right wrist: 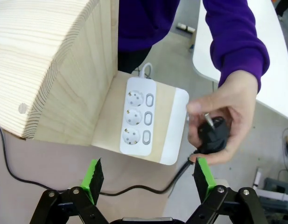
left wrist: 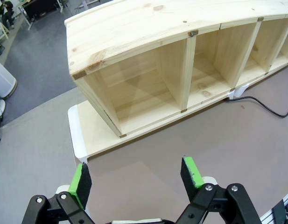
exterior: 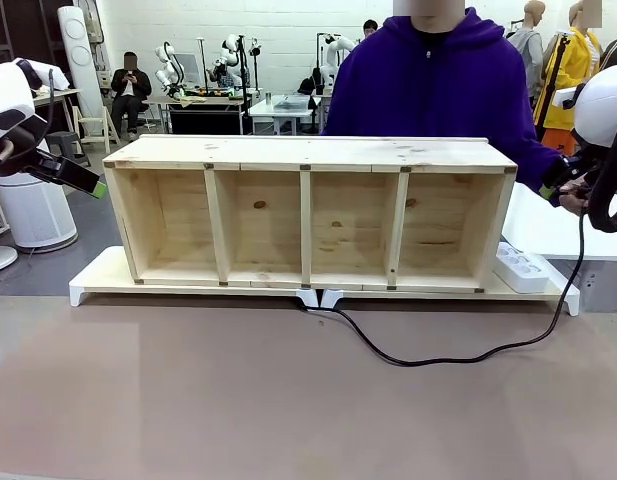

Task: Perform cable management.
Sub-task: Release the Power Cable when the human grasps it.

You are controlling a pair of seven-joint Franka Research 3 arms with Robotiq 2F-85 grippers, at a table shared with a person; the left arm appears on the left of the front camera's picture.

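Note:
The black cable (exterior: 428, 360) comes out from under the middle of the wooden shelf (exterior: 308, 150), loops across the brown table and rises at the right to the person's hand (right wrist: 232, 112). That hand holds the cable's black plug (right wrist: 214, 133) in the air just right of the white power strip (right wrist: 138, 116). My right gripper (right wrist: 148, 175) hangs open above the strip and the cable (right wrist: 134, 189), with the hand by its right pad. My left gripper (left wrist: 135, 175) is open and empty, up off the table's left end (exterior: 88, 183), facing the shelf's left compartment.
The four-compartment shelf stands on a white-edged board (exterior: 98, 285) across the table's far half. The power strip (exterior: 521, 268) lies on the board's right end. The person in a purple sleeve stands behind the shelf. A white table (right wrist: 274, 70) lies to the right.

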